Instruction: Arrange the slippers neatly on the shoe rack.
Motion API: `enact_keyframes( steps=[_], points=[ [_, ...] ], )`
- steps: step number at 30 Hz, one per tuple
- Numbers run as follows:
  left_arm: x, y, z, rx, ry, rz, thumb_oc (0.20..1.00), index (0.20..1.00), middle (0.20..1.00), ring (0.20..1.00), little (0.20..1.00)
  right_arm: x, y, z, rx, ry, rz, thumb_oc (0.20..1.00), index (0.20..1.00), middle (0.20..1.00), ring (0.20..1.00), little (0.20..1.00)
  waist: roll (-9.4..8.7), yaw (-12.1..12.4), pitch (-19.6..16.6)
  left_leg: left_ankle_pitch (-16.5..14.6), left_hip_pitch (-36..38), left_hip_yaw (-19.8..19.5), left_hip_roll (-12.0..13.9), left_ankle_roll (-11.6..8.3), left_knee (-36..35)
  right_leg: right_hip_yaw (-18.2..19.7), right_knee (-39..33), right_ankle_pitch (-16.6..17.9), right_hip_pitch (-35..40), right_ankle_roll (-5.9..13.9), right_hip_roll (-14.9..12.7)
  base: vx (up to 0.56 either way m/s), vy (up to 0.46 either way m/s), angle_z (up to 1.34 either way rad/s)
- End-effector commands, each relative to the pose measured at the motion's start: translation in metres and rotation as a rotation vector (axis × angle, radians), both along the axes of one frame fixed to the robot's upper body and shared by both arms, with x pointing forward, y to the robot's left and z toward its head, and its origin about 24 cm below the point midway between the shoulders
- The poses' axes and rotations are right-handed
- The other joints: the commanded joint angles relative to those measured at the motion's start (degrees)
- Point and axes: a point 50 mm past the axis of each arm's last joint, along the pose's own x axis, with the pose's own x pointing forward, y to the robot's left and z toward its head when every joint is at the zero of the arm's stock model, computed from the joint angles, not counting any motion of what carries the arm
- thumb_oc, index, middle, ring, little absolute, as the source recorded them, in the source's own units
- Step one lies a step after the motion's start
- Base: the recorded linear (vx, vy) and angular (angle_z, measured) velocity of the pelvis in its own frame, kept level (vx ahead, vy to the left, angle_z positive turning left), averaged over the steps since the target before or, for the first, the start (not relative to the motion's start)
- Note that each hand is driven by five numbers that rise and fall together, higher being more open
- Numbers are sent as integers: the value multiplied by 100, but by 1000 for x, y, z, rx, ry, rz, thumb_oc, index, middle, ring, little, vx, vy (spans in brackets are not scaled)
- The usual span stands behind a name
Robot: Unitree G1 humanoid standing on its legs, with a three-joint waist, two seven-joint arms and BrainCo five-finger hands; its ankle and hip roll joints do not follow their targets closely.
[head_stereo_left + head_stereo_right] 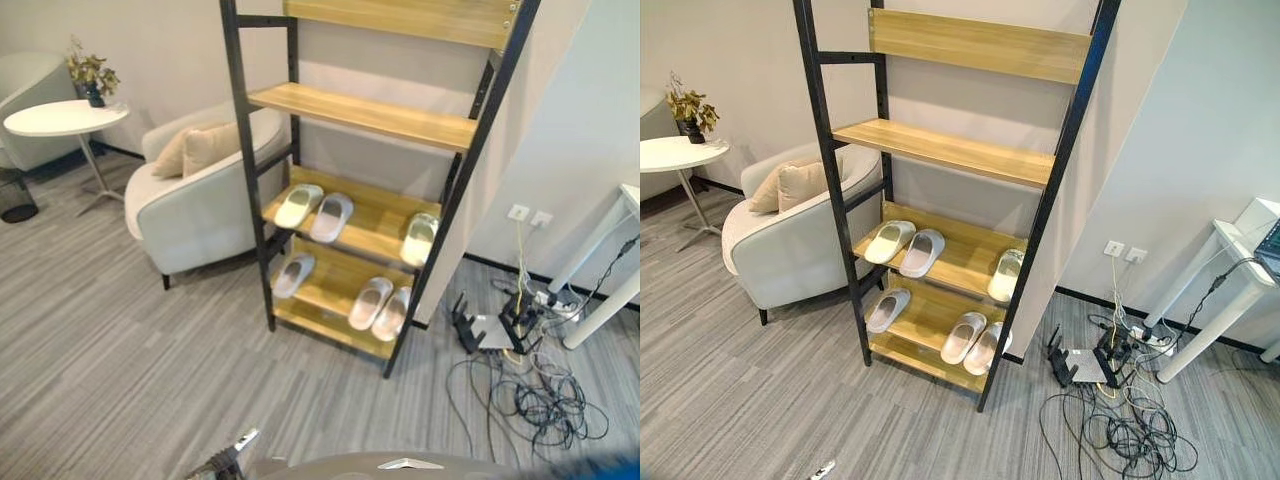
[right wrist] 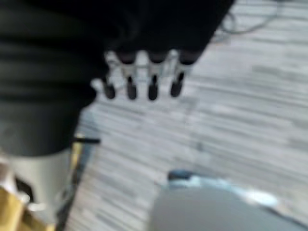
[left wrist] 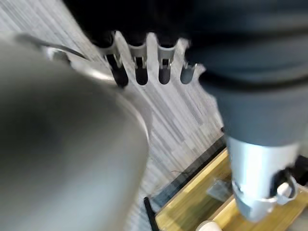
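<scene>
A tall shoe rack (image 1: 250, 180) with a black frame and wooden shelves stands against the wall. Its third shelf holds two unmatched slippers, one pale yellow and one greyish, at the left and a single slipper (image 1: 420, 238) at the right. On the bottom shelf lies one slipper (image 1: 293, 274) at the left and a pair (image 1: 380, 306) at the right. The two upper shelves are bare. My left hand (image 3: 139, 67) hangs over the floor with relaxed fingers and holds nothing. My right hand (image 2: 139, 79) also hangs over the carpet, fingers loose and holding nothing. Both are well short of the rack.
A light armchair (image 1: 200, 200) with a beige cushion stands left of the rack. Farther left is a round white side table (image 1: 65, 118) with a plant. Tangled cables (image 1: 530, 400) and a router lie on the floor right of the rack, beside a white table leg (image 1: 600, 300).
</scene>
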Motion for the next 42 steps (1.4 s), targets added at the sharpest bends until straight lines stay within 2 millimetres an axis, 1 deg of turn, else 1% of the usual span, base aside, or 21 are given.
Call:
enact_keyframes(
  steps=[1, 4, 8, 15, 18, 20, 21, 22, 23, 24, 25, 26, 27, 28, 29, 30, 31, 33, 38, 39, 42],
  points=[
    [-22, -40, -10, -98, 94, -64, 1000, 1000, 1000, 1000, 1000, 5, -10, 2, -48, -8, 17, 1000, 1000, 1000, 1000, 1000, 173, 136, -32, 681, -73, -144, -295, 130, -1909, 279, 376, -44, 251, 329, -111, 267, 73, 2],
    [-6, -42, -9, -94, 34, -52, 1000, 1000, 1000, 1000, 1000, 7, -4, 2, -55, -15, 52, 1000, 1000, 1000, 1000, 1000, 294, 248, 80, 1103, -472, -757, -596, -69, -2613, 448, 400, -272, 465, 258, 59, 251, 75, -9],
    [-8, -36, -9, -40, 37, -23, 1000, 1000, 1000, 1000, 1000, 6, -1, 1, -57, -17, 61, 1000, 1000, 1000, 1000, 1000, 420, 293, -75, 1365, 29, -812, -442, -114, -3138, 507, 412, -557, 613, 299, 171, 266, 129, -34],
    [-11, -31, -8, -14, 49, -92, 1000, 1000, 1000, 1000, 1000, 2, 5, 0, -50, -36, 21, 1000, 1000, 1000, 1000, 1000, 250, 233, -397, 1031, 449, -674, -639, 105, -3156, 543, 253, -737, 787, 597, -191, 260, 180, -13],
    [14, -37, -5, -52, -79, -143, 1000, 1000, 1000, 1000, 1000, 49, 10, 13, -57, -250, 92, 1000, 1000, 1000, 1000, 1000, 219, 166, -448, 779, 551, -542, -733, 281, -3112, 560, 346, -793, 732, 789, -357, 150, 167, -17],
    [19, -38, -4, -54, -102, -148, 1000, 1000, 1000, 1000, 1000, 60, 11, 18, -61, -299, 112, 1000, 1000, 1000, 1000, 1000, 219, 145, -452, 726, 585, -499, -755, 336, -3120, 579, 389, -822, 709, 837, -387, 93, 91, -16],
    [27, -33, -2, -48, -107, -168, 1000, 1000, 1000, 1000, 1000, 113, 23, 35, -4, -394, 104, 1000, 1000, 1000, 1000, 1000, 185, 165, -480, 649, 645, -479, -807, 383, -3095, 545, 391, -857, 773, 884, -431, 83, 65, -7],
    [28, -33, -2, -40, -128, -158, 1000, 1000, 1000, 1000, 1000, 85, 27, 26, 19, -364, 130, 1000, 1000, 1000, 1000, 1000, 201, 113, -457, 637, 667, -406, -787, 417, -3118, 587, 436, -844, 706, 905, -442, 51, 119, -17],
    [30, -34, -1, 8, -174, -92, 1000, 1000, 1000, 1000, 1000, 81, 14, 51, -62, -647, 360, 1000, 1000, 1000, 1000, 1000, 263, 35, -397, 612, 711, -189, -747, 458, -3117, 686, 549, -841, 575, 973, -473, -31, 79, -11],
    [30, -34, -1, 7, -174, -92, 1000, 1000, 1000, 1000, 1000, 81, 14, 51, -62, -647, 360, 1000, 1000, 1000, 1000, 1000, 265, 36, -402, 613, 706, -188, -745, 457, -3118, 688, 549, -840, 569, 973, -471, -77, 96, -30],
    [32, -44, -3, -46, -151, -124, 1000, 1000, 1000, 1000, 1000, 173, 57, 121, -60, -1023, 498, 1000, 1000, 1000, 1000, 1000, 291, 59, -352, 535, 721, -34, -741, 474, -3128, 619, 560, -758, 446, 1097, -533, -61, 76, -42],
    [35, -46, -3, -72, -164, -126, 1000, 1000, 1000, 1000, 1000, 162, 57, 113, -89, -1003, 542, 1000, 1000, 1000, 1000, 1000, 308, 62, -324, 502, 733, 65, -743, 502, -3129, 572, 551, -764, 426, 1143, -574, -90, 109, -107],
    [34, -47, -3, -63, -181, -115, 1000, 1000, 1000, 1000, 1000, 83, 49, 62, 45, -760, 443, 1000, 1000, 1000, 1000, 1000, 372, 6, -304, 518, 733, 192, -710, 497, -3171, 623, 574, -736, 328, 1162, -557, -44, 67, -96],
    [34, -47, -3, -63, -181, -115, 1000, 1000, 1000, 1000, 1000, 83, 49, 62, 45, -760, 443, 1000, 1000, 1000, 1000, 1000, 372, 8, -310, 519, 728, 194, -708, 497, -3172, 625, 575, -734, 321, 1162, -556, -46, 44, -60],
    [46, -52, -1, -62, -196, -123, 1000, 1000, 1000, 1000, 1000, 123, 50, 90, -20, -941, 587, 1000, 1000, 1000, 1000, 1000, 386, -48, -267, 484, 692, 125, -737, 485, -3130, 587, 583, -765, 338, 1163, -574, -34, 10, -11],
    [38, -54, -3, -75, -180, -146, 1000, 1000, 1000, 1000, 1000, 63, 59, 52, 65, -686, 497, 1000, 1000, 1000, 1000, 1000, 403, -93, -284, 518, 676, 94, -734, 479, -3182, 577, 565, -780, 325, 1129, -555, -32, 37, 7],
    [34, -53, -3, -59, -175, -153, 1000, 1000, 1000, 1000, 1000, 50, 67, 49, 160, -708, 544, 1000, 1000, 1000, 1000, 1000, 453, -79, -281, 537, 681, 86, -750, 489, -3196, 568, 540, -825, 360, 1112, -567, -8, 32, 14],
    [28, -64, -7, -94, -117, -187, 1000, 1000, 1000, 1000, 1000, 76, 68, 51, 218, -739, 543, 1000, 1000, 1000, 1000, 1000, 529, -55, -355, 547, 763, -19, -814, 483, -3294, 485, 434, -838, 457, 1061, -560, 57, 35, 24],
    [0, -69, -11, -111, -25, -208, 1000, 1000, 1000, 1000, 1000, 98, 69, 74, 163, -925, 550, 1000, 1000, 1000, 1000, 1000, 518, -43, -451, 614, 985, -103, -868, 457, -3518, 371, 237, -825, 667, 992, -547, 58, -23, 12],
    [-12, -64, -12, -114, 9, -199, 1000, 1000, 1000, 1000, 1000, 113, 74, 93, 125, -1002, 578, 1000, 1000, 1000, 1000, 1000, 471, -61, -479, 651, 1026, -113, -856, 430, -3588, 340, 177, -802, 704, 972, -536, 20, -76, 9],
    [-29, -59, -12, -127, 41, -175, 1000, 1000, 1000, 1000, 1000, 137, 70, 115, -27, -1021, 689, 1000, 1000, 1000, 1000, 1000, 411, -71, -493, 713, 1073, -166, -854, 418, -3684, 294, 101, -785, 781, 946, -520, 14, -63, 19]
  ],
)
